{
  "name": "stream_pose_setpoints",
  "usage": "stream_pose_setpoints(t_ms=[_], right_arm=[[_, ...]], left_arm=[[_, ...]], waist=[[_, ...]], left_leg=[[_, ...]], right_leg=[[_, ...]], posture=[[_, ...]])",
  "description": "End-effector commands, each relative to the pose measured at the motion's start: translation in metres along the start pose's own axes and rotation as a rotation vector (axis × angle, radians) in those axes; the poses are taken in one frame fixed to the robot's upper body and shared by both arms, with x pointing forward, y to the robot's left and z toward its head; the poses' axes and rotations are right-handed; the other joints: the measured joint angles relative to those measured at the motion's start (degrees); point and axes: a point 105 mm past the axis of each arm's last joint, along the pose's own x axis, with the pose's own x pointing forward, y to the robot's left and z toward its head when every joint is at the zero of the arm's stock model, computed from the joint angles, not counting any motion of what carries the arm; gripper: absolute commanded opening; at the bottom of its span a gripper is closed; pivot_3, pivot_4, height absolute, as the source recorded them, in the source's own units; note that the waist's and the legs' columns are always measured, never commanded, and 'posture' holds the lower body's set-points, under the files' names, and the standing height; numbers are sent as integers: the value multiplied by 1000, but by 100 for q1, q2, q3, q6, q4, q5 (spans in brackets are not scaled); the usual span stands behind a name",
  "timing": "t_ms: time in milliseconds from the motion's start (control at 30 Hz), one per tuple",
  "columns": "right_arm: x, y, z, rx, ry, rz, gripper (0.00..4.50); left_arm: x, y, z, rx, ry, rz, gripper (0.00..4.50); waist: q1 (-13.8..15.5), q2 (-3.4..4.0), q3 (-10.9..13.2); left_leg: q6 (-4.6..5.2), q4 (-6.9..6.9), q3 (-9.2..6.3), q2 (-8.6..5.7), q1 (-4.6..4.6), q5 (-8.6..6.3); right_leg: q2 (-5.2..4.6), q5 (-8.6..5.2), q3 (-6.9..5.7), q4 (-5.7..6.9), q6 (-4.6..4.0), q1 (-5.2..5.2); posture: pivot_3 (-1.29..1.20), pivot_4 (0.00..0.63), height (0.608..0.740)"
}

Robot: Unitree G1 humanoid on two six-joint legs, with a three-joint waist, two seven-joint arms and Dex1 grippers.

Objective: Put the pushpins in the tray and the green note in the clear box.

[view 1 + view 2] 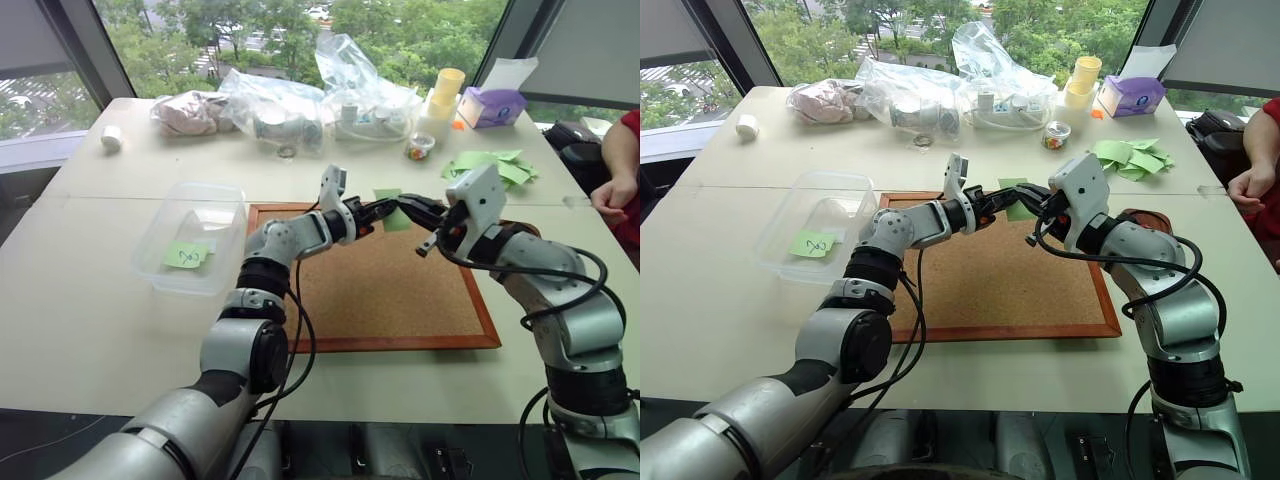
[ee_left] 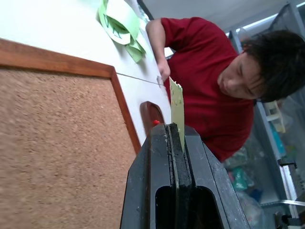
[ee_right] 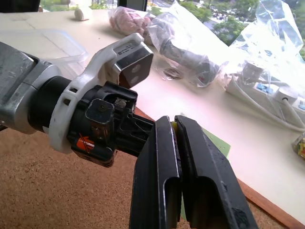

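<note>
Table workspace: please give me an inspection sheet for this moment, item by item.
Surface: pale table, cork board in the middle.
Job's things: scribbled green note in clear box; second green note held above the board; tray with red pushpin by right arm.
Clutter: plastic bags, green slips, tissue box.
Tools: left tool shut on the second green note, right tool shut on a yellow pushpin.
Cables: black cables along both arms.
Surroundings: windows, person in red at right.

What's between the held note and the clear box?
In the left eye view: the left pincer gripping the held note, the cork board's left edge, then a bare strip of table up to the clear box.
</note>
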Motion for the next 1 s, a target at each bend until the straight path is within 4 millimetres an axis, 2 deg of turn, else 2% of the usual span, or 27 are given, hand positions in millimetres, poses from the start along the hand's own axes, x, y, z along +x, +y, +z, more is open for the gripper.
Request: stream_pose_setpoints(t_ms=[33, 100, 167, 267, 400, 500, 667, 867, 1000], right_arm=[[-16, -40, 17, 89, -88, -240, 0], [-34, -79, 7, 147, -45, -474, 0], [-48, -101, -6, 213, 3, -620, 0], [-55, -116, -26, 213, 122, -715, 0], [-62, -133, -56, 227, 269, -830, 0], [-63, -139, -67, 244, 312, -862, 0], [-60, -150, -91, 337, 373, -912, 0], [-59, -155, -101, 388, 389, -915, 0], [-60, -156, -108, 415, 418, -918, 1307]], left_arm=[[-3, -25, 8, 351, 13, -72, 66], [-13, -38, 2, 708, 96, -111, 66], [-25, -46, -6, 1020, 189, -155, 66], [-36, -50, -14, 1203, 270, -200, 66], [-49, -68, -13, 1178, 265, -269, 66], [-56, -71, -13, 1180, 268, -273, 66], [-73, -67, -4, 1150, 246, -207, 66], [-86, -56, -1, 1075, 214, -115, 66], [-90, -52, 1, 1062, 205, -76, 0]], waist=[[1, 0, 0], [7, 2, 1], [-2, 5, -1], [-6, 16, -7], [-12, 22, -8], [-17, 27, -8], [-54, 30, -7], [-24, 30, -7], [-29, 30, -7]], left_leg=[[0, -1, 2, 1, 0, 0], [-1, -2, 6, 1, 0, 1], [-2, -2, 17, 2, 0, 1], [-6, -6, 24, 16, 4, 2], [-4, -4, 27, 10, 2, 2], [-3, -4, 21, 10, 2, 1], [-3, -4, 15, 14, 6, 1], [-3, -3, 13, 20, 4, 1], [-3, -3, 13, 22, 5, 2]], right_leg=[[0, 0, 0, 0, 0, 0], [-2, 0, 0, 1, 0, 0], [-4, 0, 0, 1, -1, 0], [-2, 0, 1, 2, -3, 0], [-2, 0, 4, 1, -3, 0], [3, 0, 8, 2, -3, -3], [8, 0, 15, 6, -2, -3], [0, 0, 14, 7, -1, -4], [2, 0, 14, 8, -1, -4]], posture=[[0, 150, 735], [0, 150, 735], [0, 150, 735], [0, 150, 735], [0, 150, 735], [0, 150, 735], [0, 150, 735], [0, 150, 735], [0, 150, 735]])
